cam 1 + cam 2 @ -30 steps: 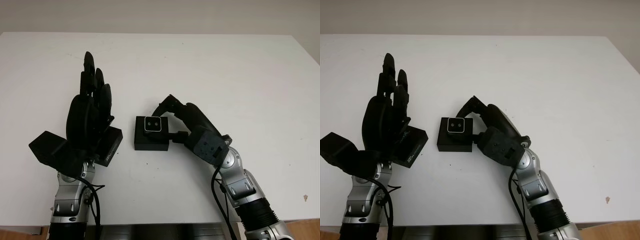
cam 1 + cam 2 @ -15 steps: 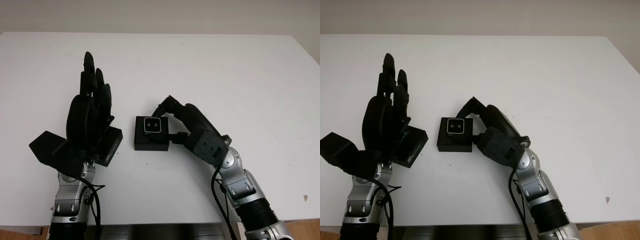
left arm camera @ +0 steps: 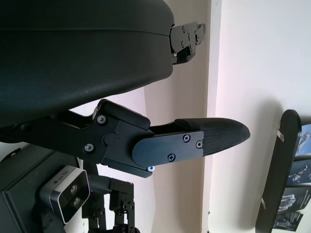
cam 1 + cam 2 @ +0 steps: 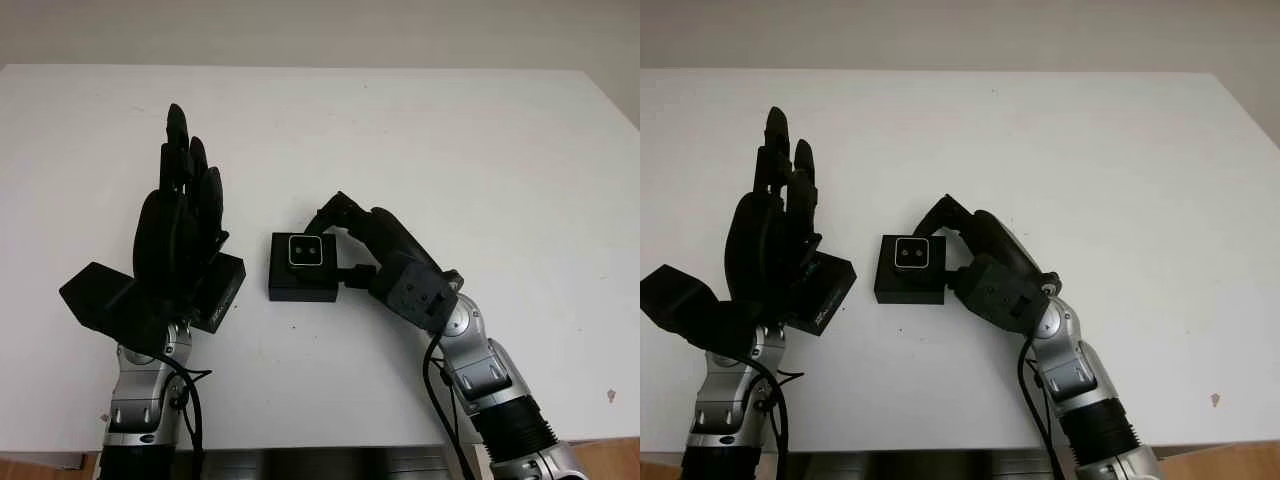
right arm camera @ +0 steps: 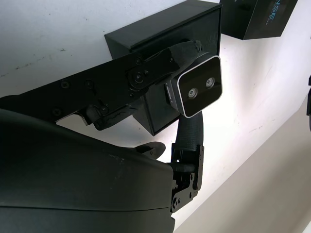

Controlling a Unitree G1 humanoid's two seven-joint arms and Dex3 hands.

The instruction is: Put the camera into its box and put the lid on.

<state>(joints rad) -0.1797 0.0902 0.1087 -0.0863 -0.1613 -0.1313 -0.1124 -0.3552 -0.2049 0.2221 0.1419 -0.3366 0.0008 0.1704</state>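
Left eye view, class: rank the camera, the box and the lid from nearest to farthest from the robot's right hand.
1. Camera: gripped in the right hand, above the box.
2. Box: directly beneath the camera, mid-table.
3. Lid: farther over, under the raised, open left hand.

Your right hand point(image 4: 345, 240) wraps the camera point(image 4: 305, 250) over the box point(image 4: 300, 278); the left hand point(image 4: 178, 235) stands above the lid point(image 4: 220, 290) just beside. The table point(image 4: 450, 130) toward its far edge and right corners lies free.

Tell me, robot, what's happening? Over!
Right hand shut on camera, over the box. Left hand open, raised above the lid. Lid still off. Nothing in the way.
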